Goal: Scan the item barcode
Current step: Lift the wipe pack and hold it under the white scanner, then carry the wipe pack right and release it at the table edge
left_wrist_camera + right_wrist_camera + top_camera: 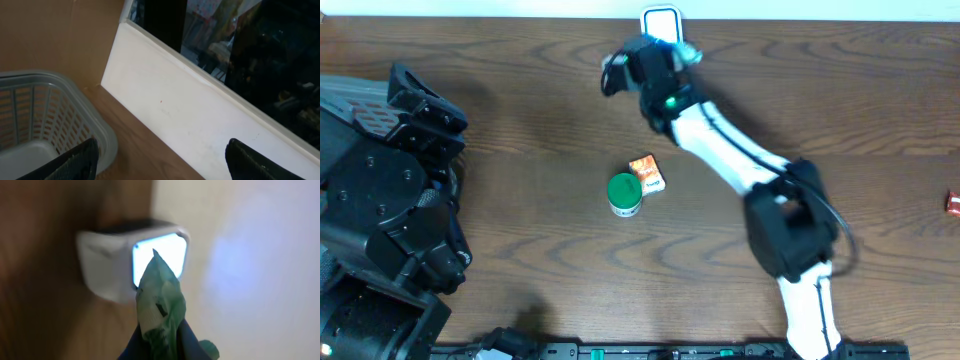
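The right gripper (pixel 162 347) pinches a green packet (pixel 161 302) tightly, just in front of the lit scanner (pixel 107 265); the left gripper (pixel 165 162) has its fingers spread wide

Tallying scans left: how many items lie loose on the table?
3: a green-lidded jar mid-table, an orange packet beside it, a red item at the right edge. The left arm may hide more.

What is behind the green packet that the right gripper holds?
The white scanner stands behind the green packet, with its lit window facing it. The packet's tip covers part of that window.
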Action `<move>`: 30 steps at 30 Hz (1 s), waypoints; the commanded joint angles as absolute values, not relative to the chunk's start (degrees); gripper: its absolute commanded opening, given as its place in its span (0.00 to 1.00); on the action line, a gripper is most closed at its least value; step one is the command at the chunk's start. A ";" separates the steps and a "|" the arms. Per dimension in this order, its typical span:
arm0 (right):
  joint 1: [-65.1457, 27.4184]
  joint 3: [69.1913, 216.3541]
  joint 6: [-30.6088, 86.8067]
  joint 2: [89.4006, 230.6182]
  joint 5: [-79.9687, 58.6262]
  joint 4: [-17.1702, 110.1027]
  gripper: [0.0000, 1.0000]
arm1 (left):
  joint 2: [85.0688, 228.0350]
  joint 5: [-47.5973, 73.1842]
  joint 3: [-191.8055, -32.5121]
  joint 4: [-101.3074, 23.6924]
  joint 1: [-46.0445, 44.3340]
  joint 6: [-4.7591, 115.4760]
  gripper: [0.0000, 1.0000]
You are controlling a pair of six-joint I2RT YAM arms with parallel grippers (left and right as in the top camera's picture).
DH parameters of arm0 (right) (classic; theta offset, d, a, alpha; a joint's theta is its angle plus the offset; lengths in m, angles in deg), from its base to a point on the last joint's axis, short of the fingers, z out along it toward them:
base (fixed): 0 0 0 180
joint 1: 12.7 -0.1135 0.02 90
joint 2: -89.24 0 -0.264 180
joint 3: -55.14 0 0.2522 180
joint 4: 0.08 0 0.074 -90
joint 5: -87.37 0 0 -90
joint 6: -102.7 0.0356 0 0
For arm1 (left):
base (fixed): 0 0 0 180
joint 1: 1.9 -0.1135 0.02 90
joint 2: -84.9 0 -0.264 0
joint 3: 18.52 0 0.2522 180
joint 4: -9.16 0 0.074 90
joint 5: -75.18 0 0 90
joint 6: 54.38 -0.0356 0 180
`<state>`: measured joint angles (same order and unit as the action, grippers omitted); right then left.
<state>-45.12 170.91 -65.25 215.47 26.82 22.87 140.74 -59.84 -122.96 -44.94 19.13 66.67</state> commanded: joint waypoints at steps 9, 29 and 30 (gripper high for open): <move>-24.19 171.20 -42.78 203.03 37.86 38.91 0.01 | 140.63 -60.73 -123.15 -44.89 18.89 65.86 0.82; 17.01 157.45 -14.76 204.70 23.31 48.49 0.01 | 140.63 -60.73 -123.15 -44.87 18.89 65.86 0.82; 18.22 156.42 -13.36 204.70 22.45 47.64 0.02 | 140.63 -60.73 -123.13 -44.89 18.89 65.86 0.81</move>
